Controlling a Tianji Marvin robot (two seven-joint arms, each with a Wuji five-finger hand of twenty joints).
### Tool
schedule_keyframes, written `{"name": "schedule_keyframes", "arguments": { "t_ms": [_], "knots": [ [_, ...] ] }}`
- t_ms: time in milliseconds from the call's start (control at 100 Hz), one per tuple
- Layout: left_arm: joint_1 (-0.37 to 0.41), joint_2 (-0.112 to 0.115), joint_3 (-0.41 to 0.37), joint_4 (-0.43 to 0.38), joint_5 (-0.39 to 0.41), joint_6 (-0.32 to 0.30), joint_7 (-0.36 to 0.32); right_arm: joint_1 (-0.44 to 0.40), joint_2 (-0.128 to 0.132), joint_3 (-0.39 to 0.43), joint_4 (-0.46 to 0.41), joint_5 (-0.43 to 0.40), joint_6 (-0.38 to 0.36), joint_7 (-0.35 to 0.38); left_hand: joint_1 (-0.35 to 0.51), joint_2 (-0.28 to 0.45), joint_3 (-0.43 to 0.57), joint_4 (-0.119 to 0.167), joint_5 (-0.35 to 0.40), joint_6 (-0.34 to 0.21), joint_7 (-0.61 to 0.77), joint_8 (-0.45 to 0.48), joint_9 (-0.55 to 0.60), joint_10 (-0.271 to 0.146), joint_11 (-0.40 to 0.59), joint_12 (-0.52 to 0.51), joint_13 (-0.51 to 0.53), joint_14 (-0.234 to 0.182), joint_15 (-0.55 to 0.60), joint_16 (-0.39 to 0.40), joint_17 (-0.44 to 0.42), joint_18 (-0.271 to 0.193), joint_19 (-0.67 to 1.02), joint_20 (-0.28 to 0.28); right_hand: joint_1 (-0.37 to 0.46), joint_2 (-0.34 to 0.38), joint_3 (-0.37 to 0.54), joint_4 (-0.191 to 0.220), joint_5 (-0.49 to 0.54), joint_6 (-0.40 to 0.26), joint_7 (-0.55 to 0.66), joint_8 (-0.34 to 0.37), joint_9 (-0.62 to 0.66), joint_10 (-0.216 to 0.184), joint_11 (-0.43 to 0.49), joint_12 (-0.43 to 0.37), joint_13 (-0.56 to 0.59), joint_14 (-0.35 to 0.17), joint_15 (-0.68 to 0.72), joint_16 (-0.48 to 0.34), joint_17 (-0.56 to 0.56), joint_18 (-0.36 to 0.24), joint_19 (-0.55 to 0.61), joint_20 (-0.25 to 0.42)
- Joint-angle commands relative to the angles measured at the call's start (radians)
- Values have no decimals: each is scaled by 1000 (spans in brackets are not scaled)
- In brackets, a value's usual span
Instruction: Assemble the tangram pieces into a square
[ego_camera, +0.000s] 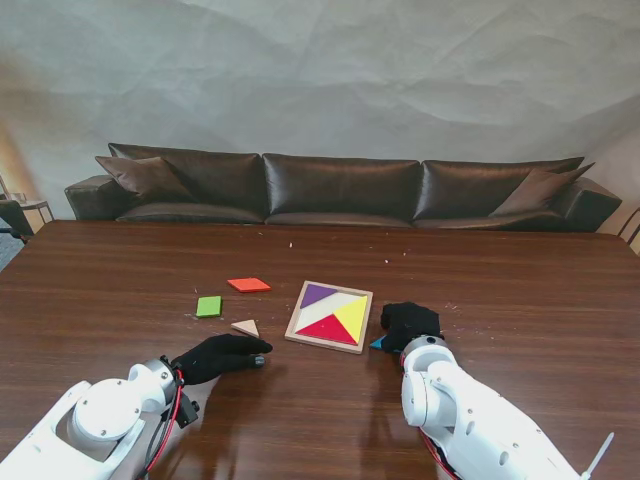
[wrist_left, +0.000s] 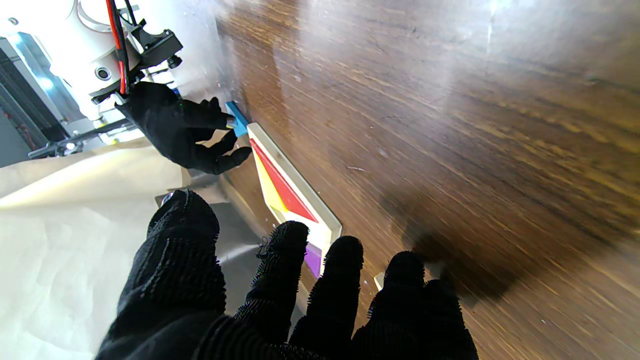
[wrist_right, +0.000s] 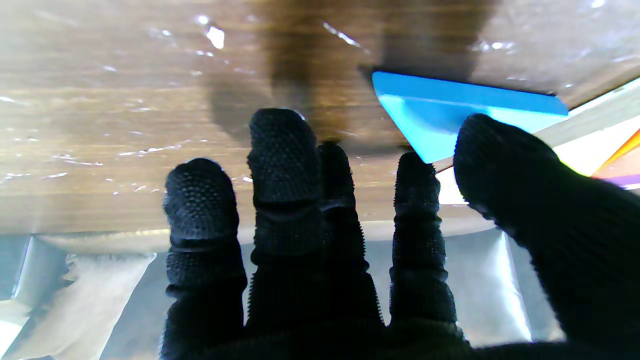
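On your far left of the stand view, the left hand (ego_camera: 222, 356) hovers above the wooden table (ego_camera: 120, 290), palm down, its gloved fingers stretched toward the middle and slightly spread, gripping nothing. You can see the same in the left wrist view, where the fingers (wrist_left: 340, 280) fan apart over bare wood. Just beyond its fingertips sits a small tan triangle (ego_camera: 245, 327), close to the hand but apart from it. Farther from you and a little to the left lies a green square (ego_camera: 209, 306), and beyond that, slightly to the right, an orange piece (ego_camera: 249, 285), each well clear of the others.

Moving toward the middle, you come to the wooden tray (ego_camera: 296, 333), a pale-framed square holding a purple triangle (ego_camera: 319, 294) at its far left corner, a yellow triangle (ego_camera: 352, 317) on its right side and a red triangle (ego_camera: 328, 328) along the near edge. Part of the tray floor shows pale and unfilled between them.

Right of the tray, touching or nearly touching its near right corner, is a blue triangle (ego_camera: 378, 343). The right hand (ego_camera: 409, 325) is over it. In the right wrist view the thumb (wrist_right: 505, 165) overlaps one corner of the blue piece (wrist_right: 450, 112) and the index fingertip (wrist_right: 417, 175) reaches its point, while the other fingers stand beside it over the wood. You cannot tell from these views whether thumb and finger actually pinch the piece or merely rest against it.
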Motion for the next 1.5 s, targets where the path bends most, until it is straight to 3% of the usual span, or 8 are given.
{"name": "schedule_keyframes", "arguments": {
  "t_ms": [0, 610, 760, 930, 1210, 1490],
  "knots": [
    [15, -1, 2, 10, 2, 7, -24, -8, 1, -9, 10, 3, 2, 23, 26, 28, -20, 33, 10, -7, 2, 1, 16, -3, 1, 2, 25, 37, 17, 9, 39, 201, 44, 14, 51, -67, 27, 21, 31, 10, 14, -2, 23, -2, -19, -6, 37, 0, 23, 2, -48, 1, 45, 15],
    [21, -1, -5, 7, 2, 8, -23, -5, 3, -22, 25, 14, 1, 38, 26, 30, -20, 33, 10, -9, 2, 2, 14, -3, 0, 1, 25, 35, 17, 9, 39, 201, 44, 14, 92, -148, 52, 17, 178, 93, 70, 71, 39, -1, -11, -1, 57, -13, 48, 6, -31, 0, 57, 14],
    [23, -2, -7, 6, 3, 9, -23, -5, 4, -25, 27, 14, -2, 41, 26, 29, -20, 33, 12, -8, 3, 2, 13, -3, 0, 1, 25, 38, 17, 9, 38, 202, 44, 14, 105, -180, 52, -12, 196, 106, 78, 81, 46, -1, -9, 0, 60, -14, 51, 5, -28, -1, 58, 13],
    [26, -2, -11, 5, 3, 9, -21, -6, 3, -26, 31, 19, -8, 40, 24, 30, -21, 32, 11, -11, 2, 2, 13, -4, 0, 1, 25, 36, 17, 9, 39, 202, 44, 14, 135, -225, 50, -131, 225, 106, 152, 29, 75, -8, -1, 6, 78, -22, 75, 10, -17, -5, 66, 10],
    [29, -2, -15, 2, 5, 11, -22, -5, 0, -33, 49, 34, -25, 33, 23, 31, -21, 32, 11, -10, 2, 2, 13, -2, 0, 1, 24, 36, 17, 8, 38, 201, 44, 14, 170, -263, 40, -180, 249, 83, 217, -1, 109, -25, -6, 7, 87, -24, 76, 10, -12, -9, 69, 10],
    [30, -1, -16, 3, 5, 10, -22, -6, 1, -33, 62, 33, -60, 21, 25, 31, -20, 32, 10, -9, 2, 1, 12, -4, 0, 1, 24, 36, 16, 8, 39, 201, 45, 15, 155, -318, 20, -222, 317, 43, 281, -73, 232, -93, -32, 11, 127, -32, 93, 22, 18, -26, 73, 2]
  ]
}}
